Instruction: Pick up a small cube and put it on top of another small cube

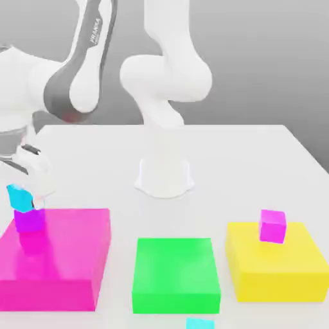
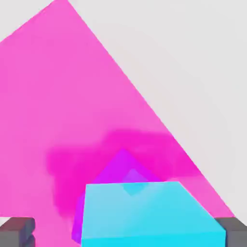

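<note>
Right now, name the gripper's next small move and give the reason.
Probably lift the gripper straight up. The cyan cube already sits tilted on the purple cube, atop the pink block, and the fingers stand beside it, so backing off sideways might knock it.

- The cyan cube (image 1: 19, 197) looks like smooth, glossy plastic.
- The purple cube (image 1: 29, 220) is smooth, with a soft sheen.
- The magenta block (image 1: 64, 257) is plain and polished enough to mirror the cubes.
- The worktop (image 1: 225, 154) is matt white.
- The arm (image 1: 164, 77) has smooth white shells.
</note>
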`<move>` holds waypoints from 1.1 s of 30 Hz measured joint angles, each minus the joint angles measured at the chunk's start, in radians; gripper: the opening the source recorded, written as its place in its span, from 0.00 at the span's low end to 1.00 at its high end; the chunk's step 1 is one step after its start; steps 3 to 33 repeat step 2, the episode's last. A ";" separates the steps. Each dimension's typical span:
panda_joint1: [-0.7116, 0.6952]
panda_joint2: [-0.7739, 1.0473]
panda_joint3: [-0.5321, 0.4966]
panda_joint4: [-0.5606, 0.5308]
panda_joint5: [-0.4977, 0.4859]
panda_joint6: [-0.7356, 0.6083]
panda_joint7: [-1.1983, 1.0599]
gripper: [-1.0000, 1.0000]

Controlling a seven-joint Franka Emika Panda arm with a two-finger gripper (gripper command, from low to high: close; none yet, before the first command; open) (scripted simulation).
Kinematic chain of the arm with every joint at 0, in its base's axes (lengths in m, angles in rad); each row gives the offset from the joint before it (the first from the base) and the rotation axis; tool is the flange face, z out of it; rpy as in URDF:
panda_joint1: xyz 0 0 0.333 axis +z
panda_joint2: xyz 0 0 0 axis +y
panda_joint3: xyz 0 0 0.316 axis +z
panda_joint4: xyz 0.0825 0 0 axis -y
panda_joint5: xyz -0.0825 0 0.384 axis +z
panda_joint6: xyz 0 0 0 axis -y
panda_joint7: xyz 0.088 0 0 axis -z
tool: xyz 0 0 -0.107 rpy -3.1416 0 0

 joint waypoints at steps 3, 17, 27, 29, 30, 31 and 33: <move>-0.008 -0.064 0.007 0.017 -0.022 -0.079 0.016 1.00; -0.008 -0.064 0.007 0.017 -0.022 -0.079 0.016 1.00; -0.008 -0.064 0.007 0.017 -0.022 -0.079 0.016 1.00; -0.008 -0.064 0.007 0.017 -0.022 -0.079 0.016 1.00; -0.008 -0.064 0.007 0.017 -0.022 -0.079 0.016 1.00; -0.008 -0.064 0.007 0.017 -0.022 -0.079 0.016 1.00; -0.008 -0.064 0.007 0.017 -0.022 -0.079 0.016 1.00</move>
